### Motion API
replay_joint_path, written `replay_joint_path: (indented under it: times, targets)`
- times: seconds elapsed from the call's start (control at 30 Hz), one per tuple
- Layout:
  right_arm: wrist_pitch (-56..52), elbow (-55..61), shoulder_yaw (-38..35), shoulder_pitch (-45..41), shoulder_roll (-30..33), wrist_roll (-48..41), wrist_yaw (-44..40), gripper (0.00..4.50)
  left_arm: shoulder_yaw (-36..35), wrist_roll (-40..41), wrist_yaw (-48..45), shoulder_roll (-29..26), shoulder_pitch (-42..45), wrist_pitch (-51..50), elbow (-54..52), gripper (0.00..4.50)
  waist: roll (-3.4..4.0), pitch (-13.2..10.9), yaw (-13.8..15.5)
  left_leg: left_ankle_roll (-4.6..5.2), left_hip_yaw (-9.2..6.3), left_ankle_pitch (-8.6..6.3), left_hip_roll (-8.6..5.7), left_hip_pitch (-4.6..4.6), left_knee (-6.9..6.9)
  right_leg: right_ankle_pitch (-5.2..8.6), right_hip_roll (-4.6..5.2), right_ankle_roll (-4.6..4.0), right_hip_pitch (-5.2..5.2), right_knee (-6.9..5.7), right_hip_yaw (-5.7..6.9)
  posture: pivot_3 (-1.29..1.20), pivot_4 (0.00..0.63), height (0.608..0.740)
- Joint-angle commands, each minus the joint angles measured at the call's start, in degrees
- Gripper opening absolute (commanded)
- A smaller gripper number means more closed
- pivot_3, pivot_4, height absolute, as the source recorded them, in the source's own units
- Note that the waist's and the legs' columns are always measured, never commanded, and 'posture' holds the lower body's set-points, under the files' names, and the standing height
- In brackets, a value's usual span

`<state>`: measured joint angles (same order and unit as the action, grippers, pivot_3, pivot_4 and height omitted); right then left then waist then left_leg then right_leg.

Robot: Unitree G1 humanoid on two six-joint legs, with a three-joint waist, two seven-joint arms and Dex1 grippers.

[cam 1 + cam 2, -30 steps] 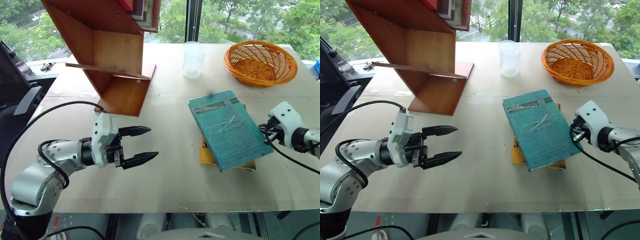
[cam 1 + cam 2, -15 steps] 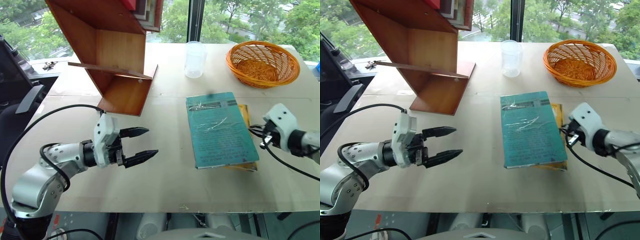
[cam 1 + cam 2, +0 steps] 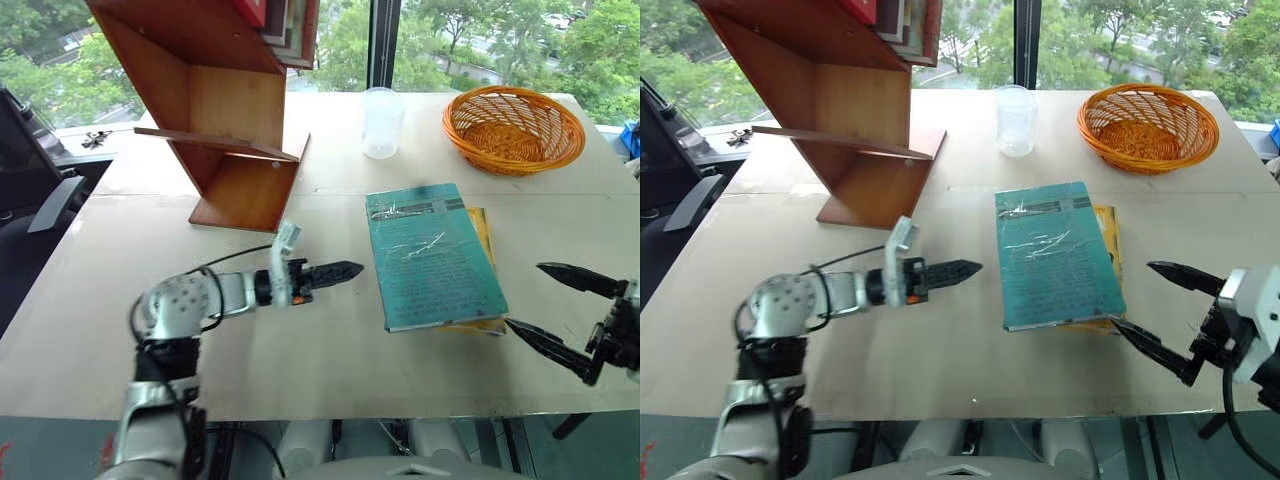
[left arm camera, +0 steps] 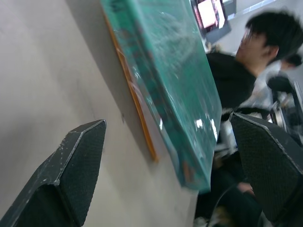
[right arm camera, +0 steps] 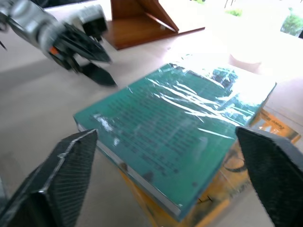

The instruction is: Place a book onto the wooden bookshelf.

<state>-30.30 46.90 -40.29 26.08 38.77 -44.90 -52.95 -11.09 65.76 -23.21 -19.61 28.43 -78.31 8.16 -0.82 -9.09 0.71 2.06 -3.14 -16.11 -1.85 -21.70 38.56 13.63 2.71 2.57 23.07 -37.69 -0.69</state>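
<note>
Book (image 3: 433, 254): teal, clear-wrapped, flat on worktop (image 3: 300, 350) at centre-right of frame, lying atop a yellow book (image 3: 484, 230) whose edge shows along its right side.
Bookshelf (image 3: 225, 110): reddish-brown, slanted, upper left of frame; books in its top part.
Left gripper (image 3: 335, 270): left of centre, tips pointing at the book's left edge, just short of it; jaws spread, nothing held.
Right gripper (image 3: 556, 315): lower right, near the book's corner; jaws released, empty.
Orange basket (image 3: 514, 127) and clear cup (image 3: 380, 122): upper right and top centre.
</note>
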Motion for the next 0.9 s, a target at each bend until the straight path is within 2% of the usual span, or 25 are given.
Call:
replay_joint_path:
  times: [0.03,0.23,0.37,0.4,0.43,0.53,0.63,0.8,0.9]
  targets:
    - [2.61,4.71,-2.46,3.75,-2.33,-1.44,2.06,4.48,0.83,-4.29,0.41,4.76,4.80,3.34,8.26,4.29,-0.02,0.02,0.24,-0.02,0.00,0.01,-0.03,0.00,0.00,0.00,-0.01,0.00,0.00,0.00,-0.01,0.00,0.150,0.740]
    - [5.06,7.28,-1.80,8.72,-5.18,0.34,4.92,4.48,2.67,-9.68,-4.71,9.17,9.15,6.78,15.37,4.29,-0.04,0.04,0.11,-0.25,0.03,0.14,-0.07,-0.05,0.00,0.01,0.23,0.00,0.01,0.08,-0.05,0.00,0.150,0.740]
    - [6.76,8.40,-1.57,11.86,-6.98,2.06,6.12,4.50,3.37,-11.31,-8.70,9.90,10.11,7.09,16.88,3.30,-0.03,0.04,0.13,-0.26,-0.01,0.14,-0.05,-0.05,-0.02,0.01,0.23,0.00,0.01,0.07,-0.01,0.00,0.150,0.740]
    - [7.05,8.47,-1.43,12.18,-7.14,2.33,6.32,4.50,3.43,-11.55,-9.55,9.82,10.12,6.73,16.92,2.56,-0.03,0.04,0.13,-0.25,-0.01,0.14,-0.04,-0.06,-0.02,0.01,0.23,0.00,0.02,0.07,-0.01,0.00,0.150,0.740]
    - [7.33,8.45,-1.24,12.43,-7.28,2.78,6.56,4.50,3.50,-11.75,-10.25,9.72,10.13,6.37,16.97,2.43,-0.03,0.04,0.09,-0.25,-0.01,0.14,-0.04,-0.06,-0.03,0.01,0.23,0.00,0.02,0.07,-0.01,0.00,0.150,0.740]
    - [8.33,8.07,-0.53,13.13,-7.44,3.91,7.00,4.50,3.25,-12.44,-12.33,9.54,10.07,6.33,16.91,1.42,-0.03,0.04,0.12,-0.16,0.01,0.09,-0.04,-0.06,-0.02,0.01,0.26,0.00,0.03,0.09,-0.01,0.00,0.150,0.740]
    - [9.06,7.65,0.18,13.54,-7.47,4.53,7.15,4.50,1.01,-11.04,-13.41,8.79,9.75,4.54,15.25,0.06,-0.03,0.04,0.12,-0.18,-0.01,0.10,-0.04,-0.07,-0.02,0.02,0.26,0.00,0.03,0.10,0.00,0.00,0.150,0.740]
    - [10.46,4.53,2.09,10.63,-6.21,4.91,7.02,4.50,-8.30,-1.24,-11.26,3.44,9.07,-6.82,5.23,0.06,-0.07,0.01,-0.33,-0.19,0.03,0.10,0.03,-0.11,-0.04,0.02,0.25,-0.01,0.13,0.07,-0.05,0.00,0.150,0.740]
    - [10.96,2.48,2.88,8.75,-5.51,5.01,6.60,4.50,-11.90,1.28,-8.20,2.03,9.88,-10.58,2.89,0.06,-0.12,-0.02,-0.22,-0.32,0.03,0.18,0.03,-0.22,-0.04,0.01,0.28,-0.01,0.27,0.01,-0.05,0.00,0.150,0.740]
